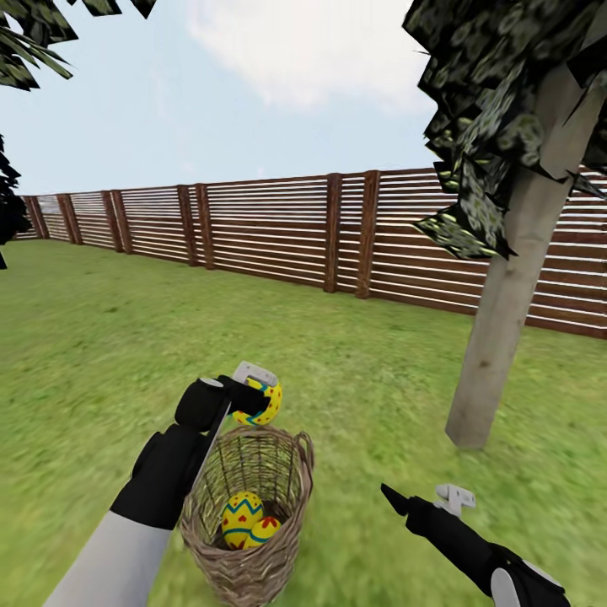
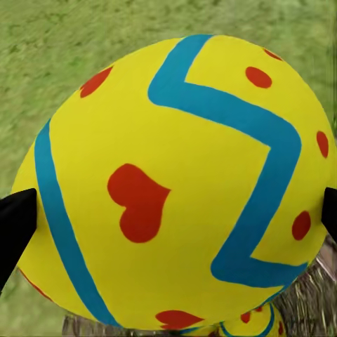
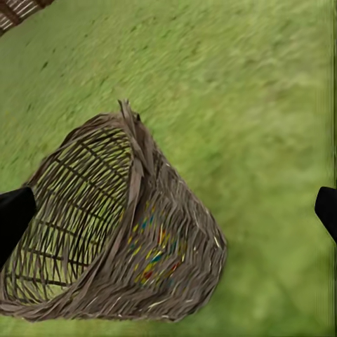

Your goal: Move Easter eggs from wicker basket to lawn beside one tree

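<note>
The brown wicker basket (image 1: 249, 514) stands on the lawn (image 1: 101, 354) right in front of me, with two yellow painted Easter eggs (image 1: 243, 517) lying in its bottom. My left gripper (image 1: 260, 398) is shut on another Easter egg (image 1: 265, 404) just above the basket's far rim; up close that egg (image 2: 175, 182) sits between both black fingertips (image 2: 14, 225). My right gripper (image 1: 426, 499) hangs open and empty to the right of the basket (image 3: 112, 232). A tree (image 1: 506, 295) with a pale trunk rises at the right.
A brown slatted fence (image 1: 278, 232) closes the garden behind. Dark foliage (image 1: 17, 51) shows at the upper left edge. Open grass (image 1: 354, 371) lies between the basket and the tree trunk.
</note>
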Robot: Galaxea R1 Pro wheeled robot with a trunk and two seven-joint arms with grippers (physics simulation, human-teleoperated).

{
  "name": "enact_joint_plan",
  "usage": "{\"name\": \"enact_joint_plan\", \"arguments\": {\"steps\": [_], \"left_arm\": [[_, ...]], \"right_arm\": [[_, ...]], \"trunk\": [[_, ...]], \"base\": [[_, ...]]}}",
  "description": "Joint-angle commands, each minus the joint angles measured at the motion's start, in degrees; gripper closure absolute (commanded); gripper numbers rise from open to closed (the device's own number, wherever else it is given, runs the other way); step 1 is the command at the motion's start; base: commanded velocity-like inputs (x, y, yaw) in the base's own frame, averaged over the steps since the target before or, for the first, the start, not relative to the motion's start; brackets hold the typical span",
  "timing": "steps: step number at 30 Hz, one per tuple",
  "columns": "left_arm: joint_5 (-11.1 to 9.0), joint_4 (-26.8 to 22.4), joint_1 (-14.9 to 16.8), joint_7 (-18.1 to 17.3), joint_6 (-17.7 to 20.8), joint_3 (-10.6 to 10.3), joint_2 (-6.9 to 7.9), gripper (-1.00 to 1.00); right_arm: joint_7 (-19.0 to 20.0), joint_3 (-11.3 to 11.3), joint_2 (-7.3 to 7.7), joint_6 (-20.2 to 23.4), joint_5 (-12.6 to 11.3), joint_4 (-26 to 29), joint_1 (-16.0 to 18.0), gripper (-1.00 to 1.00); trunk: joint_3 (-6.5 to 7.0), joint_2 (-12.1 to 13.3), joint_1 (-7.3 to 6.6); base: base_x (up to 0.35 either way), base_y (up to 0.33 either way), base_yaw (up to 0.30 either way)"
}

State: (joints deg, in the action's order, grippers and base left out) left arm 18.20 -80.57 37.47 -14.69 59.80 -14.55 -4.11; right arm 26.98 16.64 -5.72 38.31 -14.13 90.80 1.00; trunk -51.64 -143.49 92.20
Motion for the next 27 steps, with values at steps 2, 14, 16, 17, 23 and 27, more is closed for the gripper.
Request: {"name": "enact_joint_plan", "arguments": {"steps": [2,14,16,17,23,27], "left_arm": [[0.61,-0.25,0.00,-0.51,0.20,-0.05,-0.01,1.00],[0.81,0.15,-0.12,-0.45,0.20,-0.20,-0.04,1.00],[0.96,0.34,-0.12,-0.36,0.20,-0.21,-0.08,1.00],[1.05,0.46,-0.12,-0.27,0.20,-0.21,-0.12,1.00],[1.23,5.63,0.00,0.02,0.20,-0.16,-0.26,1.00],[1.07,15.05,0.31,0.33,-0.34,-0.13,-0.67,1.00]], "right_arm": [[0.18,0.15,-0.06,0.44,-0.20,0.04,0.06,-1.00],[0.18,0.24,0.00,0.45,-0.20,0.00,0.06,-1.00],[0.18,0.29,0.00,0.45,-0.20,0.00,0.06,-1.00],[0.18,0.31,0.00,0.43,-0.20,0.00,0.06,-1.00],[0.18,0.40,0.00,0.38,-0.14,-0.01,0.11,-1.00],[0.20,2.30,0.13,0.38,-0.14,-0.01,0.14,-1.00]], "trunk": [[0.51,0.01,-0.06],[3.89,0.17,-0.37],[4.46,0.19,-0.42],[4.74,0.21,-0.45],[6.32,1.45,-1.18],[7.28,3.06,-2.06]], "base": [[0.000,0.000,-0.225],[0.000,0.000,-0.227],[0.000,0.000,-0.227],[0.000,0.000,-0.227],[0.000,0.000,-0.227],[0.000,0.000,-0.227]]}}
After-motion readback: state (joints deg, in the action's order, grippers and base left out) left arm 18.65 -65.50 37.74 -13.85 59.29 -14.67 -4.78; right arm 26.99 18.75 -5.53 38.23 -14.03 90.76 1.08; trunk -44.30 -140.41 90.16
